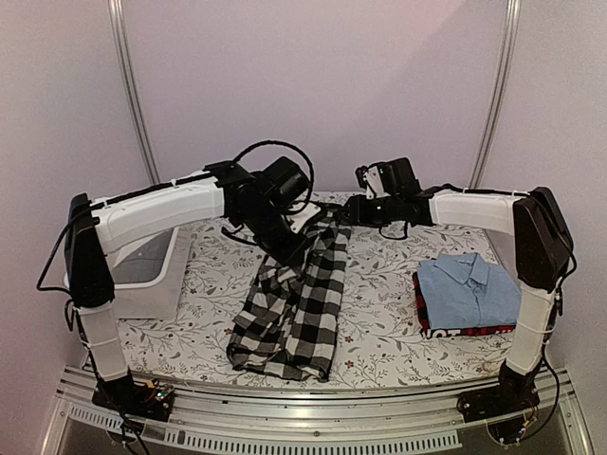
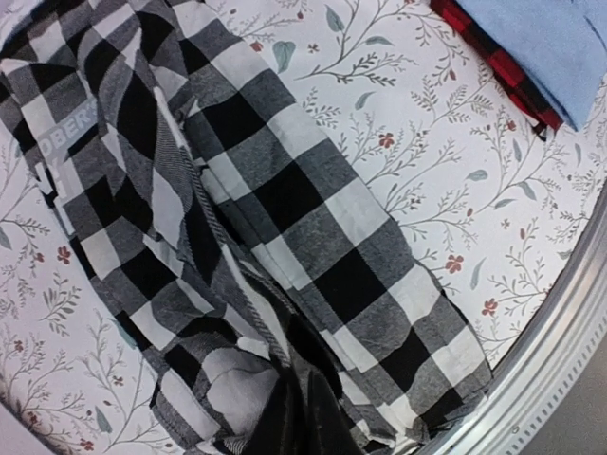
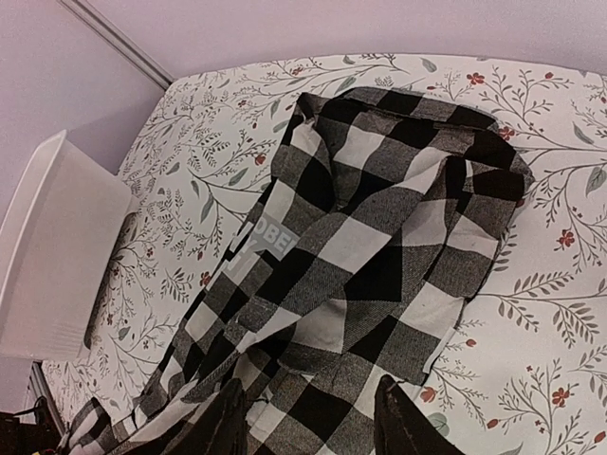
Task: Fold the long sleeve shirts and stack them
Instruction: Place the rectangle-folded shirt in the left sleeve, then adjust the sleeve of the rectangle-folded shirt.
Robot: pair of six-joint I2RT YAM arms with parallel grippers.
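The black-and-white checked shirt (image 1: 299, 303) lies bunched lengthwise down the middle of the table, a fold near its middle lifted. My left gripper (image 1: 296, 248) is shut on that fold; in the left wrist view (image 2: 305, 422) its dark fingers pinch the checked shirt (image 2: 313, 209). My right gripper (image 1: 346, 213) is open just right of the shirt's upper end; in the right wrist view (image 3: 308, 387) its fingers spread over the checked shirt (image 3: 379, 218). The light blue collared shirt (image 1: 469, 284) lies folded on the folded red-and-black shirt (image 1: 465, 331) at the right.
A white plastic tub (image 1: 142, 275) stands at the table's left edge and shows in the right wrist view (image 3: 57, 246). The floral tablecloth (image 1: 379, 275) covers the table. A metal rail (image 1: 313, 417) runs along the near edge.
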